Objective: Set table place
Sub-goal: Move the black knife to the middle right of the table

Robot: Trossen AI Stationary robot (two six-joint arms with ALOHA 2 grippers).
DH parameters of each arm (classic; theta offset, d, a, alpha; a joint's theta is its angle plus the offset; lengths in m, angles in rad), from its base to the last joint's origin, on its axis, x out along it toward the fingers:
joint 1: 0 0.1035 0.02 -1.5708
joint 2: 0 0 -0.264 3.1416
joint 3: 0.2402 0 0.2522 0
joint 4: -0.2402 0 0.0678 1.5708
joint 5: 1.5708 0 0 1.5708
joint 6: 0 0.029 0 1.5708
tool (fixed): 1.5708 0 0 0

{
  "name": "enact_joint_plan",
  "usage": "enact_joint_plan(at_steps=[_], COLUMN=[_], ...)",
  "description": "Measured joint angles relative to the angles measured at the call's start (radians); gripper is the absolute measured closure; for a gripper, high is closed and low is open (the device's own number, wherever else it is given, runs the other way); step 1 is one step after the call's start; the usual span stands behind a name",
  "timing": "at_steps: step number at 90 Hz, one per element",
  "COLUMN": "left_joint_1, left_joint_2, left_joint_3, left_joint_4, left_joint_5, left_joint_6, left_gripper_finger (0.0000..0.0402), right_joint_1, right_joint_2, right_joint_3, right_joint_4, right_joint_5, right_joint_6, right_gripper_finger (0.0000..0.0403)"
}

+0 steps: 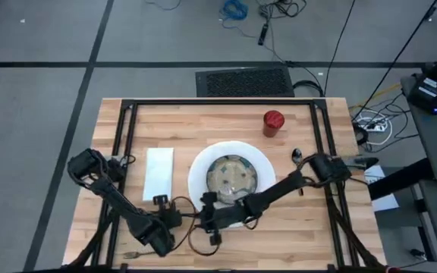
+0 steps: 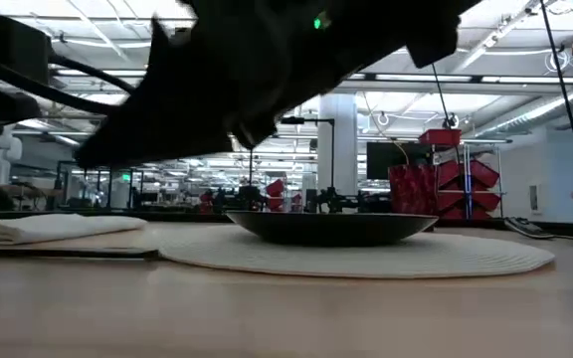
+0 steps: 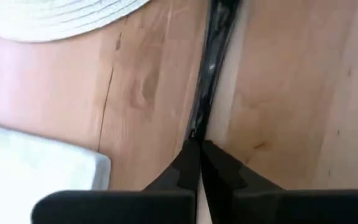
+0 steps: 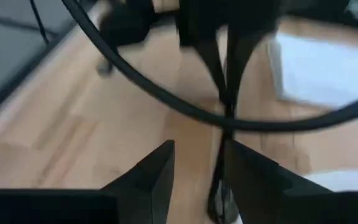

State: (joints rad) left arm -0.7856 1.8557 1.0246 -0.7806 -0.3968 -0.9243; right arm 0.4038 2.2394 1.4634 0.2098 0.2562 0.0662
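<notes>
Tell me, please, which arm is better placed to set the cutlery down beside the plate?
Probably left: the left gripper is shut on the cutlery, between napkin and plate; the right gripper is open nearby.

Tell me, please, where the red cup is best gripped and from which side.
Probably grip the red cup across its round wall, with the claw coming straight down from above: it stands upright on the table with nothing touching it.

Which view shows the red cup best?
The high view: the red cup stands clear on the table, beyond the plate. The low view shows it too, behind the plate; the two wrist views do not show it.
</notes>
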Motion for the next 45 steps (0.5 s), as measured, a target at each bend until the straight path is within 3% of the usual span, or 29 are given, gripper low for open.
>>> enact_joint_plan(at_steps=[45], left_joint_1=[-0.004], left_joint_2=[-0.001], left_joint_3=[0.0], left_joint_4=[0.036], left_joint_5=[0.032], left_joint_6=[0.018], left_gripper_finger=[0.0401], right_joint_1=[0.014], right_joint_2=[0.044], right_joint_3=[0.004], right_joint_4=[-0.039], right_joint_5=[0.128], right_joint_6=[0.236], right_gripper_finger=[0.0253])
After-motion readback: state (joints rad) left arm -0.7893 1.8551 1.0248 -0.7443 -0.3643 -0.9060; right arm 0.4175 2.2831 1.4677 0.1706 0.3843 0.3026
